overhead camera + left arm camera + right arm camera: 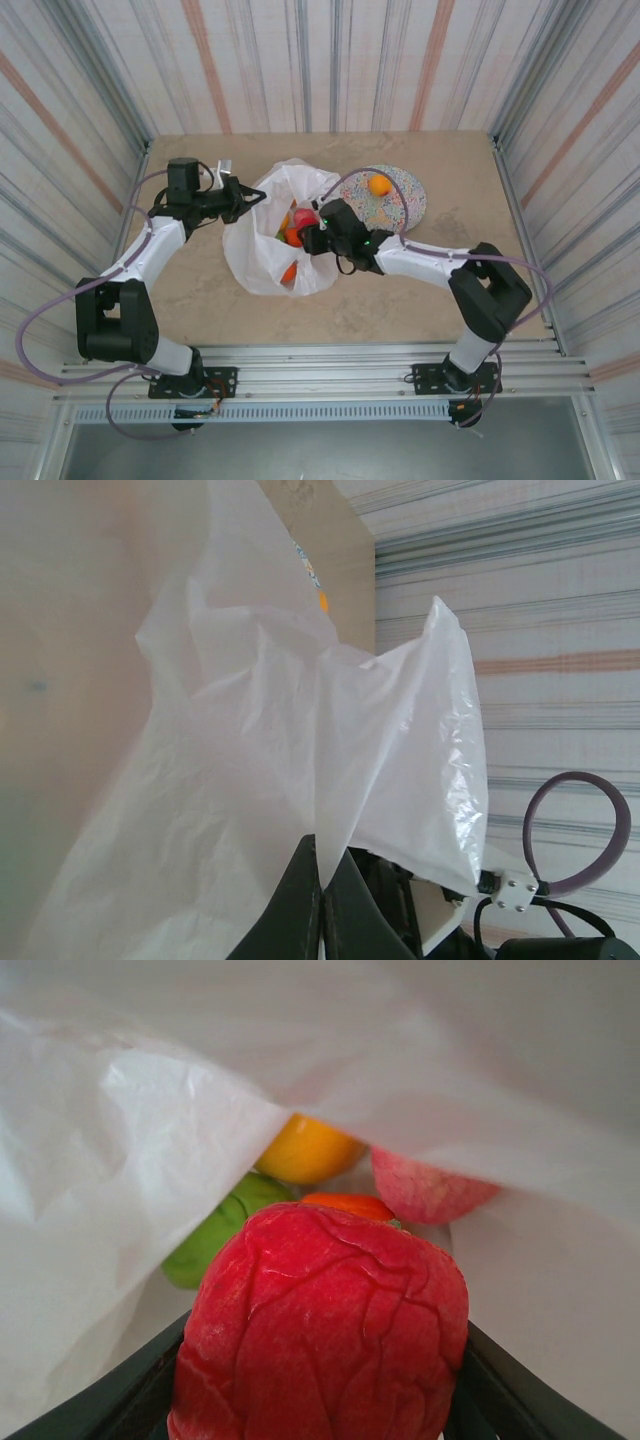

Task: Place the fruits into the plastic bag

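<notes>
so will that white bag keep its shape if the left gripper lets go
Probably not: the bag looks thin and crinkled, draping from where the left gripper pinches it, so its mouth would likely sag. The fruits already inside should weigh down its bottom, so it likely won't slide much.

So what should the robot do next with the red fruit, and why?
Probably open the right gripper and let the red fruit drop. It is already inside the mouth of the bag, just above the other fruits, and the left gripper pinches the bag's edge, holding it open.
</notes>
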